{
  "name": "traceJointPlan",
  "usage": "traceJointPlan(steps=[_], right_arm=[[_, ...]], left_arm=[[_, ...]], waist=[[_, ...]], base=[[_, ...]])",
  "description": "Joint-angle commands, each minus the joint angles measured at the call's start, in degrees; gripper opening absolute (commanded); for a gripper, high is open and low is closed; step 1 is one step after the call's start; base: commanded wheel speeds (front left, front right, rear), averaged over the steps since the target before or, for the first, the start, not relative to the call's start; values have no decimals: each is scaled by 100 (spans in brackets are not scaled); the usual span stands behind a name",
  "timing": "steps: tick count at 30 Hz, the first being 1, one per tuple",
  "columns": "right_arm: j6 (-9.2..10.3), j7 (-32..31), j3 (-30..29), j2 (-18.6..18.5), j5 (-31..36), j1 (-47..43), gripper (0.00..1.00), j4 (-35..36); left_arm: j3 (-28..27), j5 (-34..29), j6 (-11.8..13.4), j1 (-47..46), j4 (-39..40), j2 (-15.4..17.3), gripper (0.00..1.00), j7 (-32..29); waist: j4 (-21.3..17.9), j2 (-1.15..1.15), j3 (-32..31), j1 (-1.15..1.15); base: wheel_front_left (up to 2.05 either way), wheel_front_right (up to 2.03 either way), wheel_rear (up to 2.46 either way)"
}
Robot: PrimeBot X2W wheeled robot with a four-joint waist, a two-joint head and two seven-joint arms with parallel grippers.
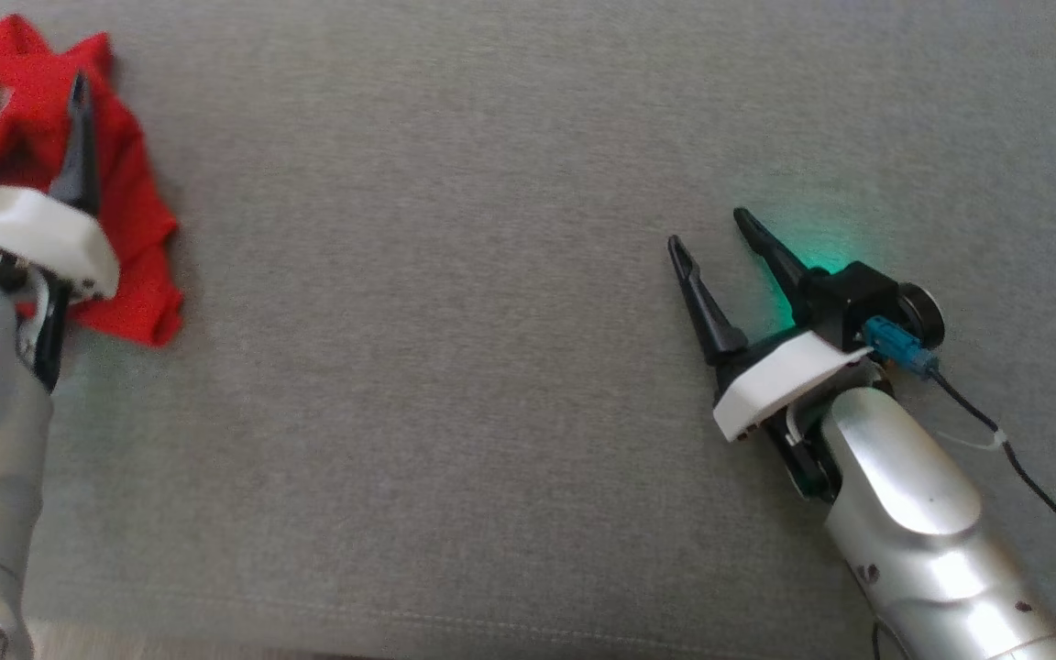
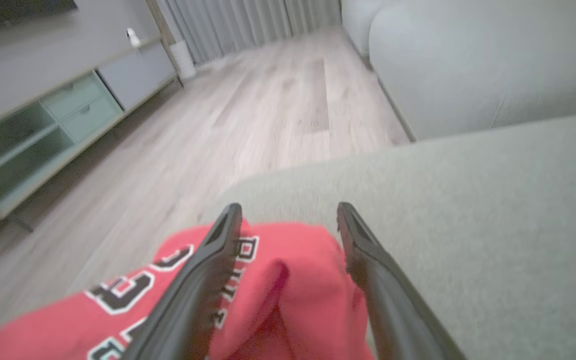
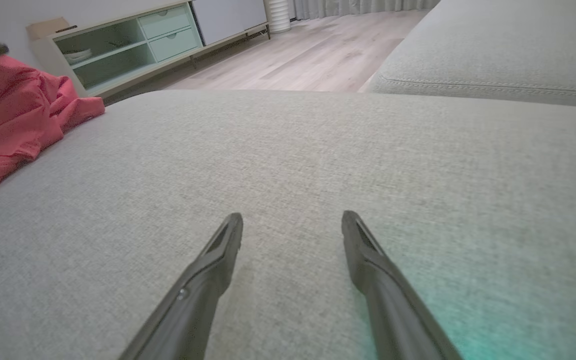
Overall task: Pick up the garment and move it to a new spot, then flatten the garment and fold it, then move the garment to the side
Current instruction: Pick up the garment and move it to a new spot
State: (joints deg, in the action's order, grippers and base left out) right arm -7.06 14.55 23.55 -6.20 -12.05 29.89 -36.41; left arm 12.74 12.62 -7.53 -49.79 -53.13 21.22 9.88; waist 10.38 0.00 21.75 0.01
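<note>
Left gripper (image 1: 31,75) wide open, empty, over crumpled red garment (image 1: 129,211) at far left of sofa (image 1: 445,367); should drop onto a thick fold, pinch deep. Right gripper (image 1: 708,229) open, empty.

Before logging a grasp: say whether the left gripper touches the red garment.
Cannot tell. Head and left wrist views show the left gripper over the red garment, but no plain contact or gap.
</note>
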Motion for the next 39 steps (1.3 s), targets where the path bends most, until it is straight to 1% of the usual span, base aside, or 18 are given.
traceJointPlan(steps=[1, 3, 6, 7, 8, 9, 12, 16, 21, 24, 30, 35, 39], right_arm=[[-43, 45, 90, 41, -31, -14, 100, 71], [-43, 45, 88, 66, -30, -11, 100, 95], [-43, 45, 66, 97, -50, -28, 100, 107], [-43, 45, 59, 106, -64, -40, 100, 103], [-43, 45, 57, 116, -79, -55, 100, 98], [-43, 45, 59, 126, -90, -70, 100, 91], [-43, 45, 26, 160, -123, -132, 100, 74], [-43, 45, -63, 213, -168, -255, 100, 79], [-43, 45, -69, 282, -248, -438, 100, 97], [-43, 45, -9, 310, -308, -520, 100, 124], [-43, 45, 172, 329, -539, -656, 100, 260], [-43, 45, 437, 331, -815, -741, 100, 425], [-43, 45, 617, 331, -961, -780, 100, 538]], left_arm=[[-165, -12, 63, -201, 40, 377, 100, -37], [-161, -39, 244, -276, -366, 395, 100, -299], [-125, -109, 536, -328, -792, 412, 100, -544], [-125, -106, 597, -334, -913, 405, 100, -628], [-130, -97, 657, -344, -999, 394, 60, -668], [-116, -97, 664, -352, -1060, 383, 0, -686], [-97, -56, 581, -428, -1104, 342, 0, -576], [-32, -32, 408, -623, -893, 241, 0, -72], [203, -41, 161, -879, -482, -28, 0, 316], [379, -5, 69, -992, -168, -228, 0, 417], [852, 205, 11, -1014, 579, -815, 0, 485], [1464, 757, 7, -825, 1276, -1318, 0, 502], [1897, 1226, 6, -577, 1673, -1595, 0, 508]], waist=[[-160, 0, 127, -1], [-233, 0, 144, -1], [-310, 0, 115, -1], [-329, 0, 93, -1], [-349, 0, 66, -1], [-365, 0, 36, -1], [-409, 0, -95, -1], [-510, 0, -342, -1], [-825, 0, -693, -1], [-1138, 0, -853, -1], [-1913, 0, -1005, -1], [-2590, 0, -1050, -1], [-3003, 0, -1086, -1]], base=[[0, 0, 0], [0, 0, 0], [0, 0, 0], [0, 0, 0], [0, 0, 0], [0, 0, 0], [0, 0, 0], [0, 0, 0], [0, 0, 0], [0, 0, 0], [0, 0, 0], [0, 0, 0], [0, 0, 0]])
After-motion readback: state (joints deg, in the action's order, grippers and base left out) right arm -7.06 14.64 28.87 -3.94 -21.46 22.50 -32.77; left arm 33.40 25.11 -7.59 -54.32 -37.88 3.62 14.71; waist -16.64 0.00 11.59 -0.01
